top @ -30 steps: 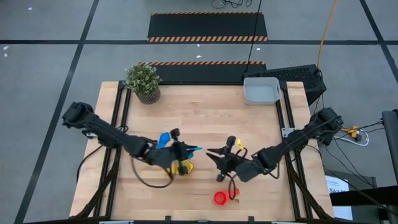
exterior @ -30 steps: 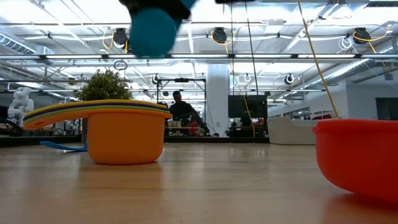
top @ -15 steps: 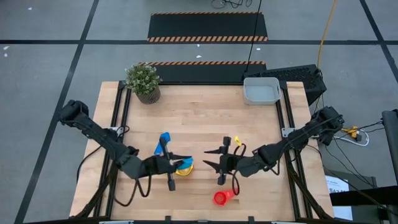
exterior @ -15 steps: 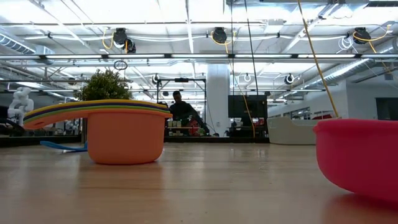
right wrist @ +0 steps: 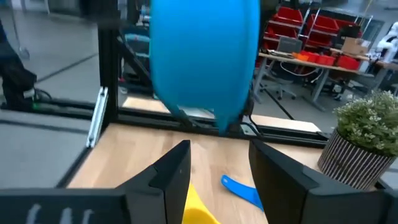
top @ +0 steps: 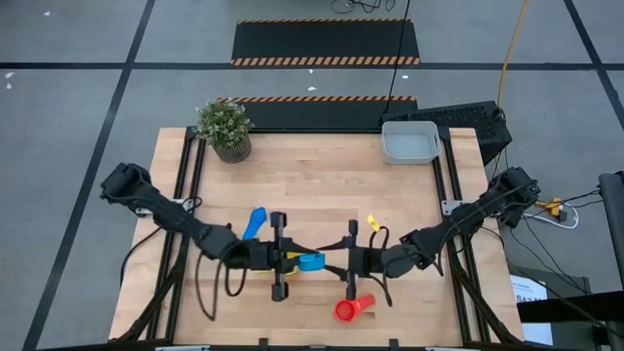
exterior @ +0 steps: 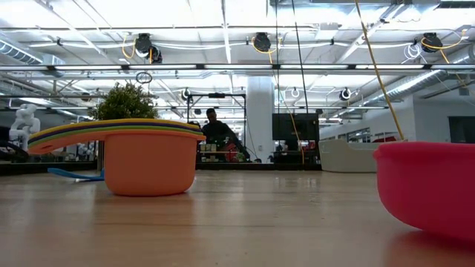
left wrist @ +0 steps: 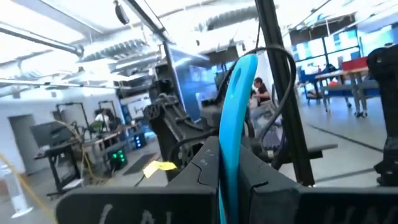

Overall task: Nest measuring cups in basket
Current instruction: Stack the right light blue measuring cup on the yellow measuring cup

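plant: potted green plant [top: 224, 128] far-left corner of wooden surface [top: 322, 175]
basket: light-grey plastic basket [top: 409, 142] far-right, apart
left fingers: left gripper [top: 290, 261] clamped on light-blue cup [top: 310, 261]
right fingers: right gripper [top: 336, 259] parted, facing it
red cup [top: 348, 310]: near edge

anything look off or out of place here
The basket sits empty at the table's far right corner while the cups are scattered near the front: a nested stack, a red cup alone, and a light blue cup held up by the left end effector.
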Action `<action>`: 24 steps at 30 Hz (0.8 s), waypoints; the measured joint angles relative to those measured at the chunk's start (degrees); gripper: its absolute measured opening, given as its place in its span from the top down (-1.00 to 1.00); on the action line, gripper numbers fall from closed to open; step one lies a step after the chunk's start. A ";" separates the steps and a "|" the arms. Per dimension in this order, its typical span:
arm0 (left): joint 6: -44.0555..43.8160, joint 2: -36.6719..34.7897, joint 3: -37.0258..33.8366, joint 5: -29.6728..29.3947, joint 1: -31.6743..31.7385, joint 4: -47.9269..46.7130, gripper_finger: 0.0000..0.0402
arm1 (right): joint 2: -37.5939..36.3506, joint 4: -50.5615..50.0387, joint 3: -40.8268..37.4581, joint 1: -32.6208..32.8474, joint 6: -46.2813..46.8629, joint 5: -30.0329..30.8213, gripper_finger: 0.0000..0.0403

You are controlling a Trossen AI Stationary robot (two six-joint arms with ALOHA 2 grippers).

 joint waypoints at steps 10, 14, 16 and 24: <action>-1.96 4.65 0.00 3.66 3.20 7.02 0.94 | 0.02 0.23 -0.04 -0.02 3.08 0.00 0.22; -1.95 4.63 0.00 3.68 3.13 6.62 0.97 | 0.02 0.15 -0.04 -0.02 2.52 0.00 0.22; -1.95 4.63 0.00 3.66 2.97 6.42 0.95 | 0.02 -0.11 -0.04 -0.02 2.03 -0.01 0.26; -1.99 4.61 0.00 3.66 2.75 5.17 0.97 | 0.02 -1.00 -0.07 -0.02 0.66 0.00 0.70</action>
